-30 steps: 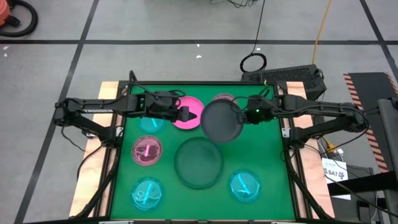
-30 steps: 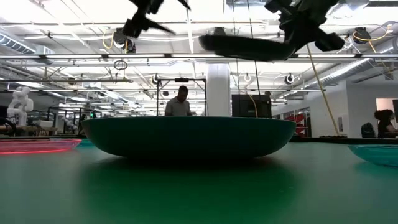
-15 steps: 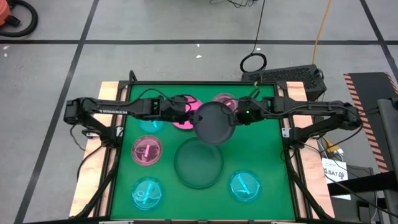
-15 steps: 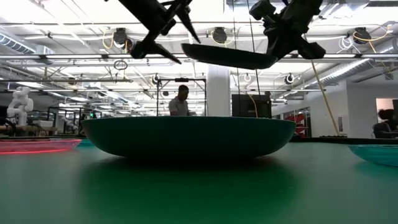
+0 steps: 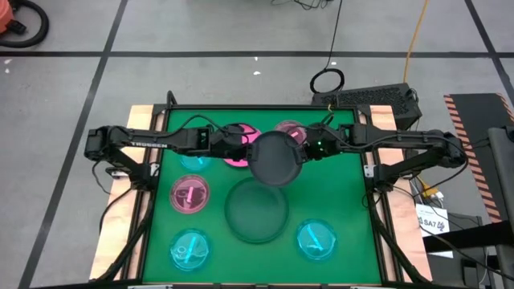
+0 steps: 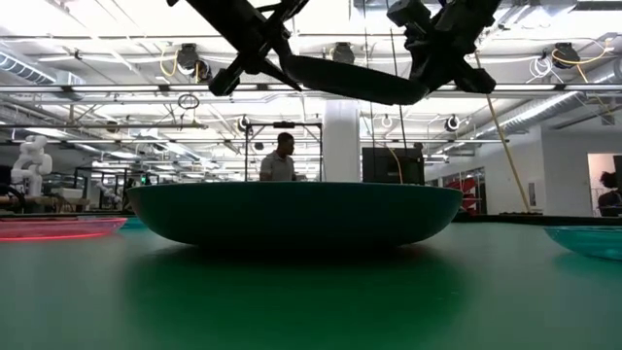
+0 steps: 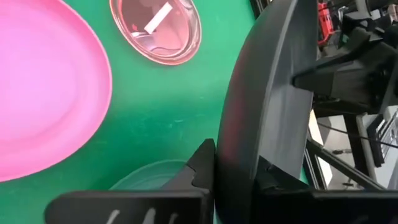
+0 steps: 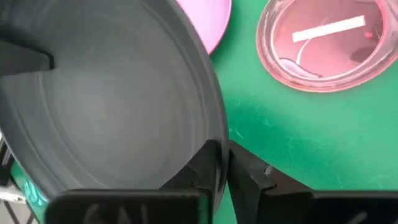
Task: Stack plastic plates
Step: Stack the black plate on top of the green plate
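Green surface (image 5: 337, 193), wood-framed, on a grey taped floor; workshop hall behind, 1 person (image 6: 281, 158) standing far off.

Left gripper (image 5: 247, 151): fingers pinched on the left rim of the black plate (image 5: 278, 157); in the left wrist view 1 finger lies on each face of the rim.

Right gripper (image 5: 303, 149): fingers clamped on the opposite rim of the same plate.

Black plate: held in the air between both grippers, tilted, above the back centre of the surface.

Hot pink plate (image 5: 238, 144): on the surface, partly under the black plate.

Dark green plate (image 5: 256, 210): centre, nearer the front.

2 small pink plates (image 5: 189, 194) (image 5: 290, 129): left-middle and back.

3 small cyan plates (image 5: 191, 248) (image 5: 316, 239) (image 5: 193, 160): front left, front right, left-back.
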### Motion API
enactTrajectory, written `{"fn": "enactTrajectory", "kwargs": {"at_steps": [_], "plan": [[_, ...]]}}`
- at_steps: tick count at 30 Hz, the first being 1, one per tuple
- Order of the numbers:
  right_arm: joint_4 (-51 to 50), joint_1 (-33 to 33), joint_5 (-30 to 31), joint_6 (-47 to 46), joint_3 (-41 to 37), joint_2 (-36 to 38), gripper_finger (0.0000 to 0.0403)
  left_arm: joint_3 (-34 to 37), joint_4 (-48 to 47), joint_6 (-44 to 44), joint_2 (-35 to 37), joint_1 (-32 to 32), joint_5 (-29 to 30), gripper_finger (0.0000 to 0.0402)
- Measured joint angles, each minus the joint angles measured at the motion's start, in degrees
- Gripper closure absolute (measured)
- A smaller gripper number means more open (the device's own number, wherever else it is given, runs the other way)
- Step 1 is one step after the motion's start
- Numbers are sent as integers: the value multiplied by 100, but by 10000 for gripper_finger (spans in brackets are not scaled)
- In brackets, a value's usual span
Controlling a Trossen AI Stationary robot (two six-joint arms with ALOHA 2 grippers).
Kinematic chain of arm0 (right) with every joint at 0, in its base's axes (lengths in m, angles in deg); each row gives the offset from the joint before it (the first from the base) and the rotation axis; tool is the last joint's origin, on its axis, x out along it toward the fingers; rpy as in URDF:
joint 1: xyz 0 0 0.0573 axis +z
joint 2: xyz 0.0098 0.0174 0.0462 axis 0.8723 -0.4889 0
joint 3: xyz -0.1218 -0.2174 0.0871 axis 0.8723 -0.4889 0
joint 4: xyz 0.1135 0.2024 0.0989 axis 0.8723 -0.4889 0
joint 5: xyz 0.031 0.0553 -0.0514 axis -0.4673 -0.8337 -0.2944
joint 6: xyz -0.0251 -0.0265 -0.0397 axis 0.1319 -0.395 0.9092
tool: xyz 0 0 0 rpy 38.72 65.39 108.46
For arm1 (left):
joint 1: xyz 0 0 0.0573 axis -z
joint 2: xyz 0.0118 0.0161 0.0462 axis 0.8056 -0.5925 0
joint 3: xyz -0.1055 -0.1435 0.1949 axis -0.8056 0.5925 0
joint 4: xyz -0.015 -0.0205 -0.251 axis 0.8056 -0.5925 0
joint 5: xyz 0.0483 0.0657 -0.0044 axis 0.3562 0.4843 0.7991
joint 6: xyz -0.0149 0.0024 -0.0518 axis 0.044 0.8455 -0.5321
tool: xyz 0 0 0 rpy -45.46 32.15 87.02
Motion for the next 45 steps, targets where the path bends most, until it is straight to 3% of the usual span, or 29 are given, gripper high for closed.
{"fn": "enactTrajectory", "kwargs": {"at_steps": [7,16,22,33,45], "plan": [[-443,-151,-1100,748,0,109,307,0,-13,-86,0,-7,-389,372],[-1555,-236,-1587,2176,2,704,246,0,-52,136,0,168,-1416,372],[-2179,-234,-1593,2990,0,1165,239,0,-393,754,0,599,-1564,372],[-1742,-234,-1567,4075,0,1495,238,-2,-1564,1783,-316,833,-1324,372],[-1647,-234,-1565,4062,0,1355,238,-4,-1033,1806,-1484,753,-2469,369]]}}
